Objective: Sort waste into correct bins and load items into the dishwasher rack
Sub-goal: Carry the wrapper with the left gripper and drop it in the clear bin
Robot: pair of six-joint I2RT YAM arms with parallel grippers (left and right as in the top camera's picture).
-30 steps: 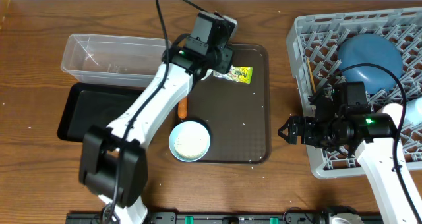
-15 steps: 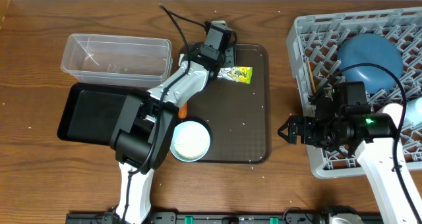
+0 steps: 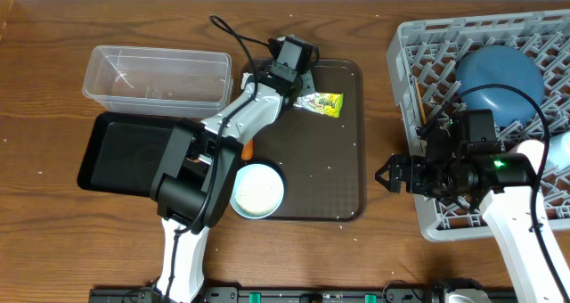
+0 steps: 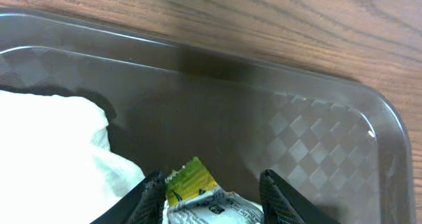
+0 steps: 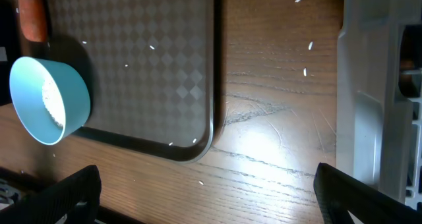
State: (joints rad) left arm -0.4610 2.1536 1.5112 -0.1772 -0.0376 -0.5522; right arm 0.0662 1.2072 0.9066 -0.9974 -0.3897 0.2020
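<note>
The yellow-green and silver wrapper (image 3: 322, 102) lies at the back of the dark brown tray (image 3: 347, 160). My left gripper (image 3: 301, 85) is open, its fingers on either side of the wrapper's end (image 4: 201, 197). The white napkin (image 4: 53, 151) lies just left of it. My right gripper (image 3: 389, 176) is open and empty over the table beside the grey rack (image 3: 405, 45). The carrot (image 3: 247, 147) and a light blue bowl with rice (image 3: 256, 190) sit on the tray; both show in the right wrist view, the carrot (image 5: 30, 13) and the bowl (image 5: 46, 99). The dark blue dish (image 3: 497, 80) stands in the rack.
The clear tub (image 3: 156, 76) and the black tray (image 3: 125, 151) lie left of the brown tray. Rice grains (image 5: 306, 59) are scattered on the table and the tray. Chopsticks (image 3: 419, 98) lie in the rack's left side. The rack's wall (image 5: 369, 85) is close to my right gripper.
My left gripper has come slightly forward and down over the wrapper's end, and the left arm's elbow has swung. The right arm has not moved.
</note>
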